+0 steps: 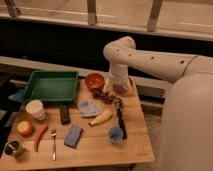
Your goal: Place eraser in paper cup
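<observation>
The eraser (64, 114), a small black bar, lies flat on the wooden table (95, 152), left of centre and just in front of the green tray. The paper cup (36, 109), short and white, stands upright to the eraser's left near the table's left side. My gripper (119, 89) hangs from the white arm over the table's back right corner, above the purple bowl (129, 88), far to the right of both eraser and cup. It holds nothing that I can see.
A green tray (50, 86) sits at back left, and an orange bowl (94, 81) and grapes (104, 95) at back centre. Blue cloth (89, 107), banana (101, 118), black utensil (120, 119), blue cup (115, 134) and blue-grey sponge (73, 136) fill the middle. Fork (53, 144), carrot (40, 136), orange (24, 128) and metallic cup (14, 148) lie front left.
</observation>
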### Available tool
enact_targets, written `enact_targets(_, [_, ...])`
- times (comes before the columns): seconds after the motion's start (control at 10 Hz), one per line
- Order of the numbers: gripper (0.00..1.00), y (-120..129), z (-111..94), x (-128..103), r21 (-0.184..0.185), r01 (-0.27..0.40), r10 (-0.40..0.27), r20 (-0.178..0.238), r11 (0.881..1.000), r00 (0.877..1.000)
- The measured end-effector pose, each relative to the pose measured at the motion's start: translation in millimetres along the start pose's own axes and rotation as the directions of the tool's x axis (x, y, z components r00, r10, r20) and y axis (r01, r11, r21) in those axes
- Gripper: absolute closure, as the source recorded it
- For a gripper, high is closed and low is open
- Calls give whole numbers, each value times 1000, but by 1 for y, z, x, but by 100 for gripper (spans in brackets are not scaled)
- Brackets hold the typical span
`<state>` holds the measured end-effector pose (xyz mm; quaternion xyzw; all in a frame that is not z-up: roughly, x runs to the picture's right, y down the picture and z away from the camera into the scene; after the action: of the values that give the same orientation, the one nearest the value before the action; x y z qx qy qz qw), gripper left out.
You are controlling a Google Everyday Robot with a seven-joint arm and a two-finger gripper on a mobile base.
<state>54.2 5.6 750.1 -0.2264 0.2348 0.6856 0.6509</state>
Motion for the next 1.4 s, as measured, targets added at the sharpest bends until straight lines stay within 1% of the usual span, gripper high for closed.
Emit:
enact_targets(0.2, [20, 56, -11, 4, -56, 70, -68, 36, 996, 997])
enact_targets(0.3, [20, 94, -21, 16, -110, 123, -117, 58, 986, 991])
enact_targets(0.4, [20, 104, -24, 20, -123, 141, -134, 68, 982, 989])
enact_targets(0.7, [20, 103, -24, 20, -120, 144, -136, 73, 982, 988])
enact_targets(0.8, [20, 101, -24, 19, -107, 144, -137, 69, 984, 988])
enact_targets(0.9, [20, 99, -25, 18, -86, 149, -144, 67, 985, 987])
enact_targets(1.1, [20, 106, -21, 18, -76, 179, -175, 59, 981, 983])
enact_targets(1.2, [20, 117, -18, 17, -80, 197, -192, 58, 977, 980])
enact_targets(1.3, [20, 142, -10, 16, -98, 228, -224, 48, 969, 973])
enact_targets(1.4, [20, 159, -5, 16, -114, 245, -242, 39, 963, 970])
